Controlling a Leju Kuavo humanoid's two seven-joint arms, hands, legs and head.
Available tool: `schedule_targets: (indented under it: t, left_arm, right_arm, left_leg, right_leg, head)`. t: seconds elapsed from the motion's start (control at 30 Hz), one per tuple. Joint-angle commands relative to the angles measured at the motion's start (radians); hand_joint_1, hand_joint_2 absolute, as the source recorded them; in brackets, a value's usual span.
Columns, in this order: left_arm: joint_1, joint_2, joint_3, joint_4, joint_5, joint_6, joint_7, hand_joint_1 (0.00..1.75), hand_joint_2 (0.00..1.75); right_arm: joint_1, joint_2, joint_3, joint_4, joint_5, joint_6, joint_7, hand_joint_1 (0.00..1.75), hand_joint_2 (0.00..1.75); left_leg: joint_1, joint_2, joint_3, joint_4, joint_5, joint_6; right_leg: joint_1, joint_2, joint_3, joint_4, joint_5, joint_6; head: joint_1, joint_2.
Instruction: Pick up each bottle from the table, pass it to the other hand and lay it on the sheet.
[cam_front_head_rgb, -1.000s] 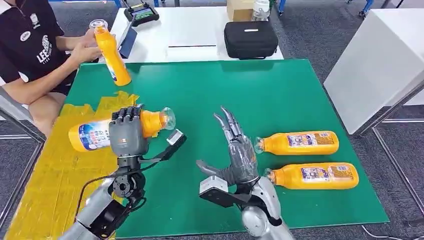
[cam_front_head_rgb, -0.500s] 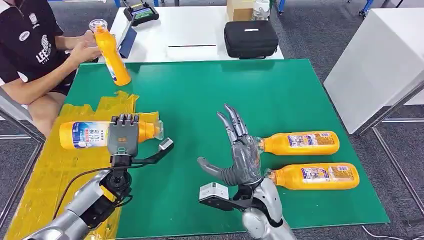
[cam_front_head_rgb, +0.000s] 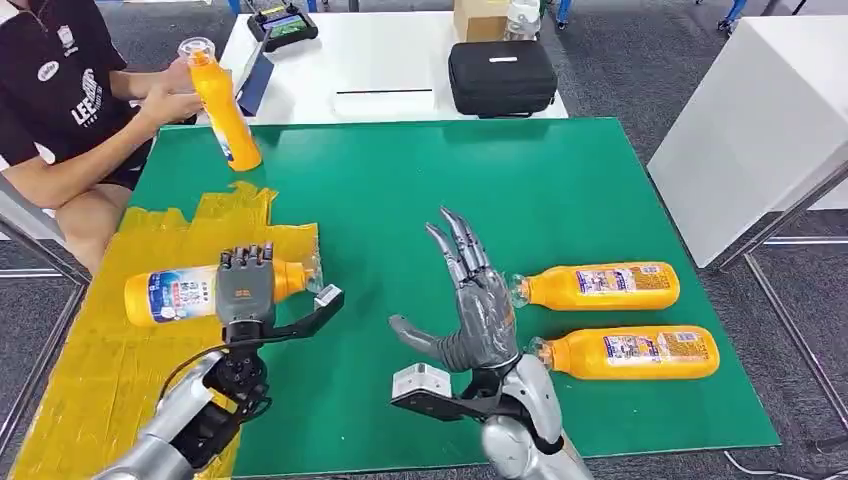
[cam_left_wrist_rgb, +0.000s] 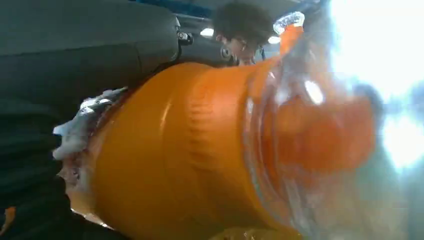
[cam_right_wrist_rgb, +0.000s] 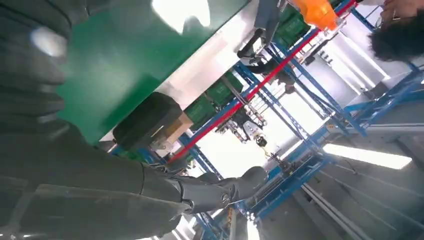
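My left hand (cam_front_head_rgb: 246, 291) opens around an orange bottle's upper part, laying it on its side on the yellow sheet (cam_front_head_rgb: 110, 350); its clear cap points toward the table's middle. Close up, the same orange bottle (cam_left_wrist_rgb: 200, 150) lies against my left hand (cam_left_wrist_rgb: 75, 65). My right hand (cam_front_head_rgb: 478, 310) stands upright with fingers spread and nothing in it, just left of two orange bottles lying on the green mat: the far one (cam_front_head_rgb: 598, 285) and the near one (cam_front_head_rgb: 628, 352). My right hand (cam_right_wrist_rgb: 100, 170) holds nothing.
A person (cam_front_head_rgb: 60, 100) at the far left sits by another orange bottle (cam_front_head_rgb: 224, 105) standing upright at the mat's corner. A black case (cam_front_head_rgb: 500, 76) and a tablet (cam_front_head_rgb: 283, 26) lie on the white table behind. A white table (cam_front_head_rgb: 760, 130) stands to the right.
My left hand has carried the bottle left and down, from over the mat's edge to the yellow sheet. My right hand has barely moved.
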Motion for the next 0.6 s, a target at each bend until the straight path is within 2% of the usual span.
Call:
schedule_targets:
  t: [0.03, 0.1, 0.13, 0.3, 0.47, 0.6]
  left_arm:
    - [0.000, -0.058, 0.073, 0.050, -0.002, 0.038, -0.036, 0.00, 1.75]
    - [0.017, -0.090, 0.138, 0.052, -0.002, 0.050, -0.099, 0.00, 1.75]
    - [0.025, -0.105, 0.168, 0.058, -0.002, 0.063, -0.131, 0.00, 1.75]
    - [0.058, -0.165, 0.305, 0.054, -0.002, 0.126, -0.272, 0.00, 1.75]
    - [0.061, -0.158, 0.300, 0.044, -0.002, 0.142, -0.269, 0.00, 1.75]
    - [0.061, -0.158, 0.300, 0.044, -0.002, 0.142, -0.269, 0.00, 1.75]
  right_arm:
    - [-0.021, -0.032, 0.017, -0.016, -0.007, 0.002, 0.006, 0.00, 1.75]
    - [-0.013, -0.032, 0.013, -0.007, -0.005, -0.003, 0.005, 0.00, 1.75]
    - [-0.007, -0.034, 0.013, 0.006, -0.006, -0.004, 0.000, 0.00, 1.75]
    - [-0.004, -0.037, -0.008, 0.021, 0.000, -0.041, -0.018, 0.00, 1.75]
    - [-0.009, -0.039, -0.018, 0.011, 0.011, -0.043, -0.013, 0.00, 1.75]
    - [-0.009, -0.039, -0.018, 0.011, 0.011, -0.043, -0.013, 0.00, 1.75]
  left_leg:
    - [0.001, 0.001, 0.003, 0.000, -0.001, -0.002]
    - [0.001, 0.000, 0.004, 0.000, -0.001, -0.002]
    - [0.001, 0.000, 0.009, 0.000, -0.004, -0.003]
    - [0.001, 0.001, 0.005, -0.001, -0.002, -0.001]
    - [0.000, 0.001, 0.002, -0.001, 0.000, -0.001]
    - [0.001, 0.001, 0.005, 0.000, -0.002, -0.002]
  right_leg:
    - [0.001, 0.001, 0.003, -0.001, -0.001, -0.001]
    - [0.001, 0.000, 0.004, -0.001, -0.001, -0.001]
    - [0.001, 0.001, 0.010, -0.001, -0.004, -0.002]
    - [0.001, 0.002, 0.005, -0.002, -0.001, -0.001]
    - [0.000, 0.001, 0.001, -0.001, 0.000, -0.001]
    - [0.001, 0.001, 0.005, -0.001, -0.002, -0.001]
  head:
    - [0.000, 0.000]
    - [0.000, 0.000]
    - [0.000, 0.000]
    - [0.000, 0.000]
    - [0.000, 0.000]
    - [0.000, 0.000]
